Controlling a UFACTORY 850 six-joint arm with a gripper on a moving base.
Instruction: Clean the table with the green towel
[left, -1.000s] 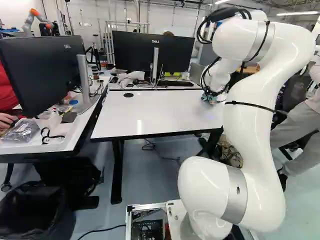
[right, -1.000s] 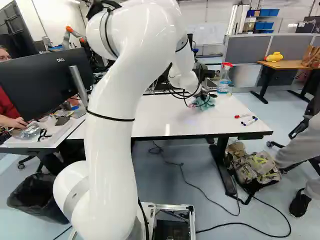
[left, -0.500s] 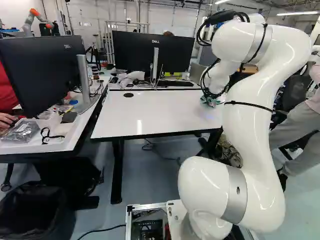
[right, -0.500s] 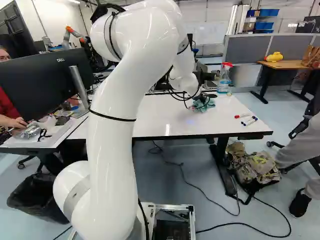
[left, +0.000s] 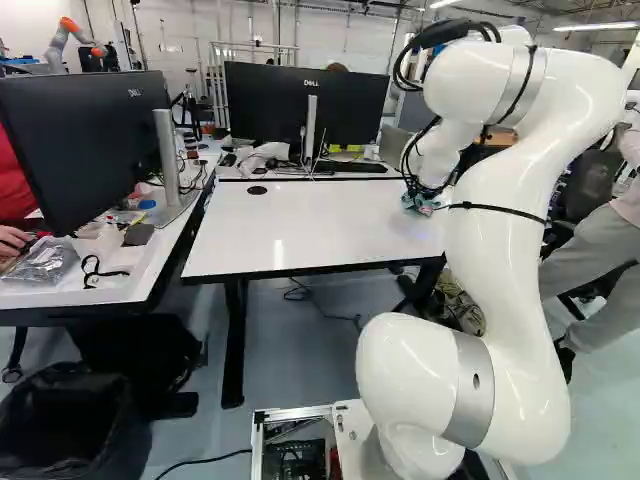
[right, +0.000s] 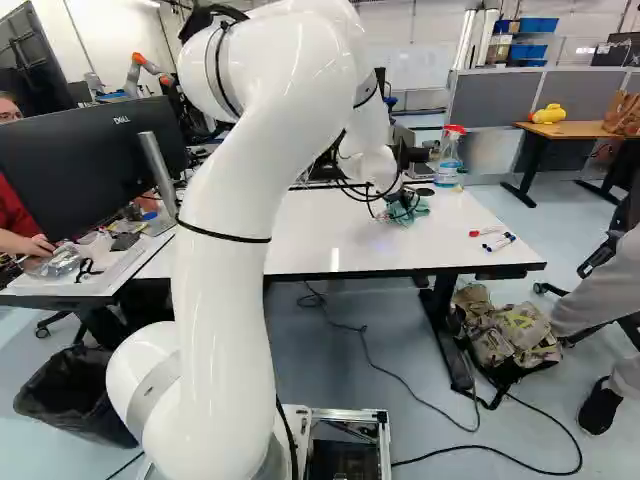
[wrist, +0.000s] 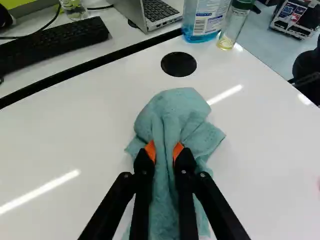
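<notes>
In the right base view my gripper (right: 402, 205) is low over the white table (right: 340, 232), at its far right part, and partly hidden by cables. Bunched beneath it is the green towel (right: 417, 211), on the tabletop. The wrist view shows the gripper (wrist: 164, 151) shut on a raised fold of the towel (wrist: 172, 112), with the orange pads pressing from both sides. Loose parts of the cloth lie ahead of the fingers and on either side of them.
A spray bottle (right: 449, 158) and a small clear bottle (wrist: 234, 25) stand near the table's far edge. Markers (right: 497, 242) lie at its right. Beyond are a keyboard (wrist: 52, 42) and laptop (wrist: 150, 12). Another robot (left: 68, 42) stands far back.
The upper arm and gripper have shifted slightly, a little to the left in the left base view, with the gripped towel moving along. The base has stayed still.
</notes>
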